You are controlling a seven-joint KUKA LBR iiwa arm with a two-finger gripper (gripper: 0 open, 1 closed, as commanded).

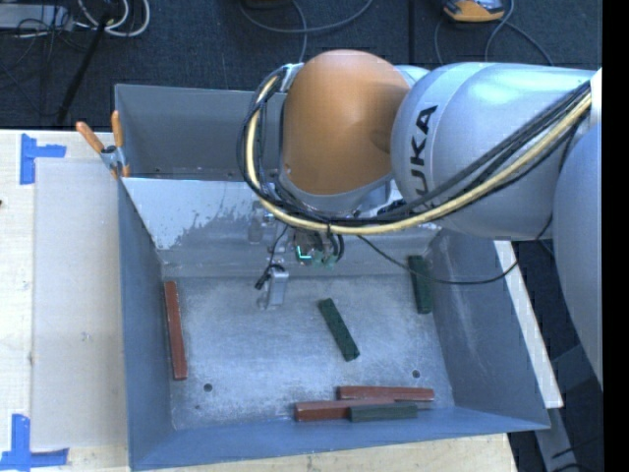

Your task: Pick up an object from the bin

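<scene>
Hanging low over bare floor of the grey bin [197, 226], toward the back and left of centre. Gap of the jaws not readable from this angle; nothing seen between them.

Nearest: a dark green bar [337, 328], lying slantwise on the floor to the right and nearer the front, apart from the jaws.

Further out: a second green bar [421, 283] against the right wall, a long reddish-brown bar [175, 329] along the left wall, and a cluster of three bars [364, 404] at the front edge.

Judged so: no grasp made, nothing lifted. Settling over one bar, closing on it and raising it all left to do.
</scene>
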